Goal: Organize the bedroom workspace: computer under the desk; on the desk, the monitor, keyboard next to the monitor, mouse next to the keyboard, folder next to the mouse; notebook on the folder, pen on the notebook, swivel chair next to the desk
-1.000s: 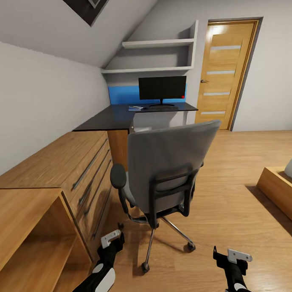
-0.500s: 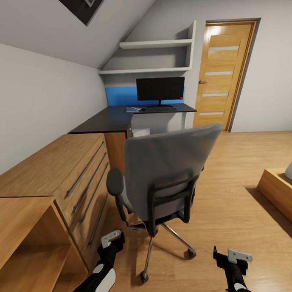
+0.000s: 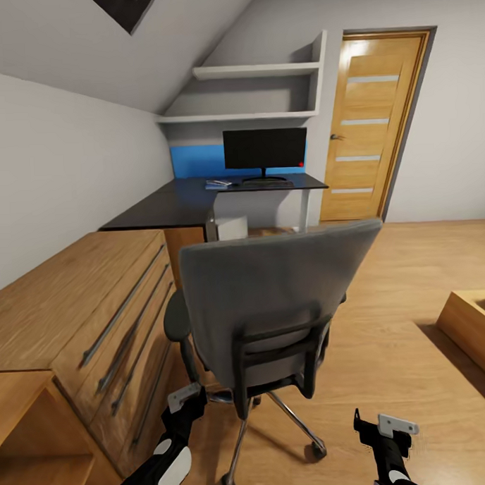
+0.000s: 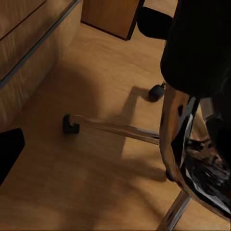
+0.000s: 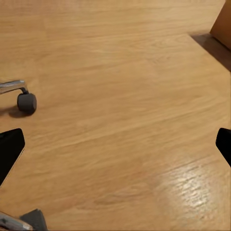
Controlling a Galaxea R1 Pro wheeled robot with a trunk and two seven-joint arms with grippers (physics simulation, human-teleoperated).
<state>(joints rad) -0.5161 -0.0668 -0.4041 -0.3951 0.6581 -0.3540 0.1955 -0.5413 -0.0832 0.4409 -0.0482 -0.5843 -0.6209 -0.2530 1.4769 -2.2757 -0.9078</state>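
Wooden floor [image 5: 125,96] — swivel chair [image 3: 273,304] back; left wrist: chrome base [image 4: 173,139].

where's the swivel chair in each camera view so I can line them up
Head view: swivel chair at centre, back toward the camera.
Left wrist view: its chrome base and a castor over the wooden floor.
Right wrist view: one castor on a chrome leg at the edge.
Shared landmark: the chrome base's castors.

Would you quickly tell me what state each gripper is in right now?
Left gripper: cannot tell, nothing visibly held.
Right gripper: open, empty, above the floor.
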